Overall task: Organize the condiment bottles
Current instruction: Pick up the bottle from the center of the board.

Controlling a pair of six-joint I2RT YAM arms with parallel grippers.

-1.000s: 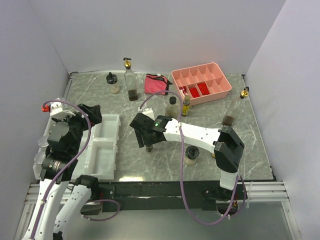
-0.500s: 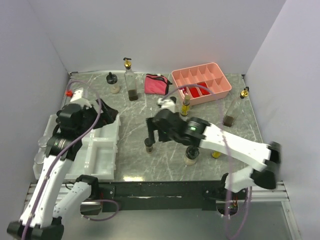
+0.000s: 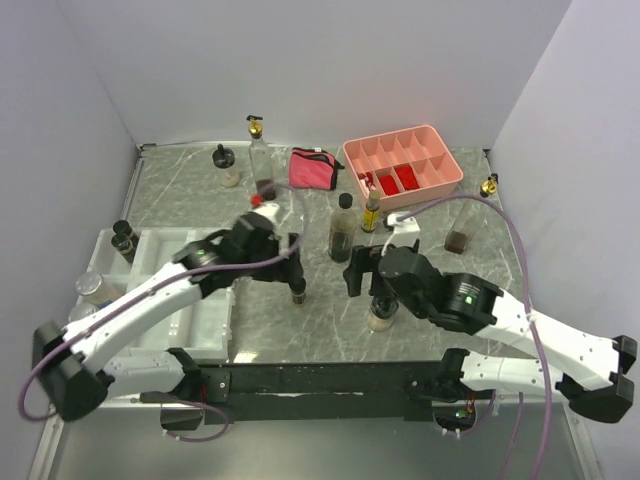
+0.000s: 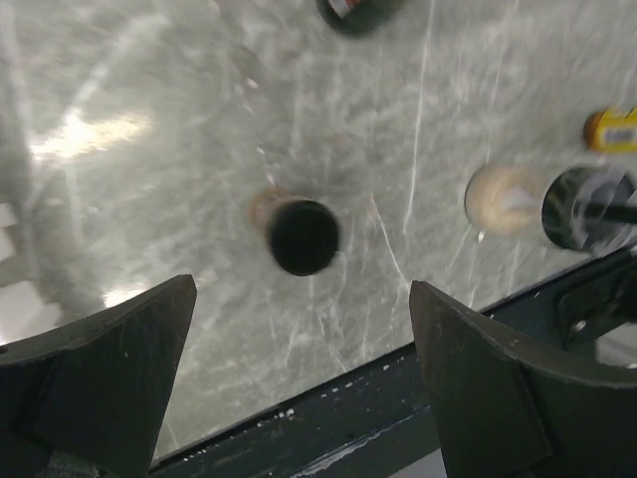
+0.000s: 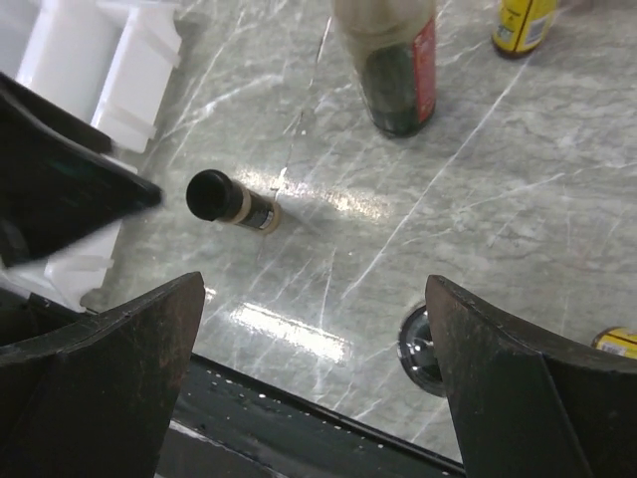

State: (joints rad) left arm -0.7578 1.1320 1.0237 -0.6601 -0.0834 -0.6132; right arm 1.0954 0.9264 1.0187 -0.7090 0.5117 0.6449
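The small black-lidded jar (image 3: 298, 291) stands upright on the grey marble table (image 3: 200, 200), a little left of centre in the overhead frame and in its lower half. The left gripper (image 4: 300, 295) hangs just above it. In the left wrist view the jar's round black top sits in the middle of the frame, framed by the 2 dark fingers (image 4: 100, 378) at the lower corners. The jaws are spread wide, hold nothing and touch nothing. The right gripper (image 5: 314, 289) hovers to the right of the jar. It is also wide open and empty, and its own view shows the jar toward the left of the frame. Just below that gripper in the overhead frame stands a black-lidded jar (image 3: 380, 312). Above the 2 grippers, near the centre of the frame, a dark bottle (image 3: 342, 230) with a red label stands beside a slim yellow bottle (image 3: 372, 212). Toward the upper left, a tall bottle with a gold top (image 3: 263, 165) and a squat bottle with a black top (image 3: 228, 168) stand near the back edge. At the right, another tall gold-topped bottle (image 3: 462, 225) stands well apart from the rest. In the lower left of the frame lies a white tray (image 3: 150, 250), with 1 black-lidded jar (image 3: 124, 237) at its upper left corner. A pink pouch (image 3: 312, 168) and a pink compartment tray (image 3: 430, 148) sit along the top of the table.
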